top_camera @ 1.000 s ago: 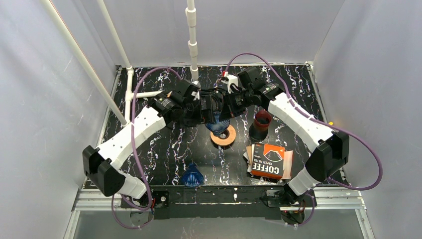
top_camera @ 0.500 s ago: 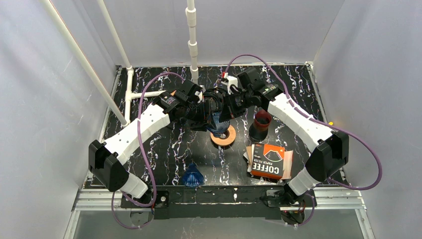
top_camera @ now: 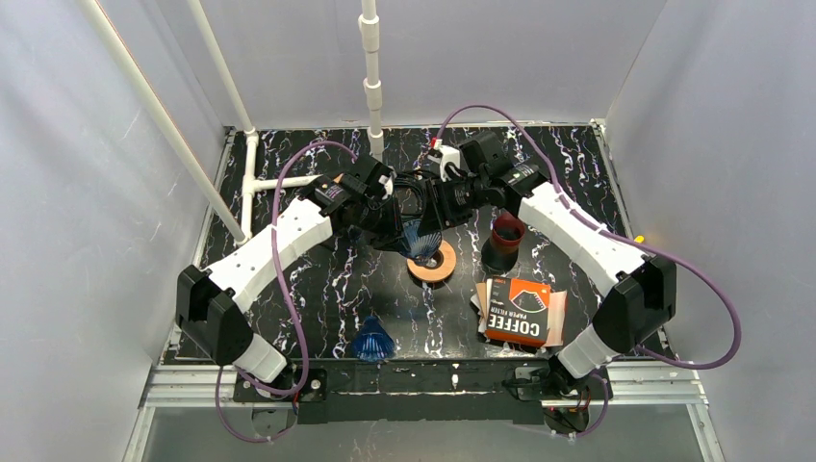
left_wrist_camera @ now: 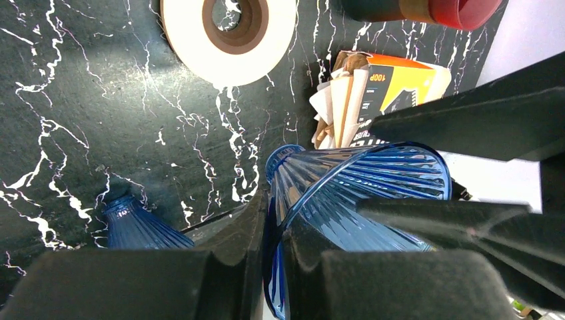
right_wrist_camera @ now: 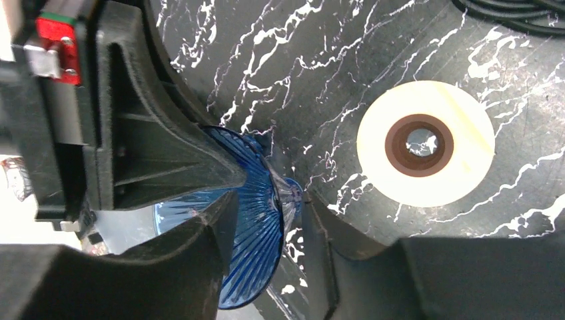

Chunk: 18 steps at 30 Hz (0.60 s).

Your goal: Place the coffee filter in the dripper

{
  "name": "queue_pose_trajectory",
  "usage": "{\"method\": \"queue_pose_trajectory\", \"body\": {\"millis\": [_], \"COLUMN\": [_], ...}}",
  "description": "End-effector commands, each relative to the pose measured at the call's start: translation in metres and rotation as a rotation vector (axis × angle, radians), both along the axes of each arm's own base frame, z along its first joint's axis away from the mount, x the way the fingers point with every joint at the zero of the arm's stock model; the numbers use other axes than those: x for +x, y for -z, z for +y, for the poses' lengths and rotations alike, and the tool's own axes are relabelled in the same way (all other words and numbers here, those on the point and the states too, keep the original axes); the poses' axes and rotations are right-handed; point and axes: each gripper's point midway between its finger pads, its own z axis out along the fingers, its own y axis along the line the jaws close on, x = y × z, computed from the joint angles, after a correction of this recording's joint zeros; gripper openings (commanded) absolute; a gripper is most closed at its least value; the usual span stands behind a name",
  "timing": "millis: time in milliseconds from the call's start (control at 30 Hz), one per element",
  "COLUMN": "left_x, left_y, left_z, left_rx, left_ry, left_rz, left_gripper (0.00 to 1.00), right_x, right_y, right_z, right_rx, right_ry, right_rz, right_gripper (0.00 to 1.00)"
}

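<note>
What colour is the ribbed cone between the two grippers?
The cone is translucent blue, clearest in the left wrist view.

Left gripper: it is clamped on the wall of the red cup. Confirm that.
Not the red cup. The left gripper is clamped on the wall of the blue dripper, one finger inside and one outside. The left wrist view shows it, with the cup standing apart at the top edge.

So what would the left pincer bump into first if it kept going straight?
Probably the black table, just before the pale ring. The left pincer is pinching the blue dripper, and depth is hard to judge.
</note>
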Motion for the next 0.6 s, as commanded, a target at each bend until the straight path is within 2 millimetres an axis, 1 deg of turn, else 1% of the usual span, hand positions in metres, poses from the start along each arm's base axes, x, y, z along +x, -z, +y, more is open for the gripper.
{"method": "queue_pose_trajectory", "body": {"millis": [0, 100, 200, 267, 300, 367, 567], "left_x": [0.001, 0.003, 0.004, 0.004, 0.004, 0.004, 0.007], "left_y": [-0.012, -0.01, -0.007, -0.006, -0.005, -0.004, -0.001], "left_z": [0.007, 0.015, 0.022, 0.026, 0.029, 0.034, 0.049], "left_rx": [-0.005, 0.016, 0.034, 0.041, 0.044, 0.05, 0.062], "left_ry": [-0.014, -0.048, -0.071, -0.082, -0.086, -0.099, -0.162], "left_rz": [-0.037, -0.048, -0.059, -0.064, -0.063, -0.064, -0.052], "left_gripper": [0.0, 0.0, 0.0, 0.0, 0.0, 0.0, 0.0], "right_x": [0.001, 0.005, 0.008, 0.011, 0.012, 0.015, 0.021], "right_y": [-0.031, -0.036, -0.039, -0.041, -0.042, -0.044, -0.051], "right_z": [0.006, 0.006, 0.004, 0.002, 0.001, -0.002, -0.009], "right_rx": [0.109, 0.118, 0.118, 0.116, 0.115, 0.114, 0.118], "right_ry": [0.007, 0.032, 0.054, 0.077, 0.09, 0.116, 0.168], "right_rz": [-0.068, -0.089, -0.107, -0.124, -0.132, -0.15, -0.186], "right_gripper": [0.54, 0.73, 0.85, 0.89, 0.94, 0.98, 0.99]}}
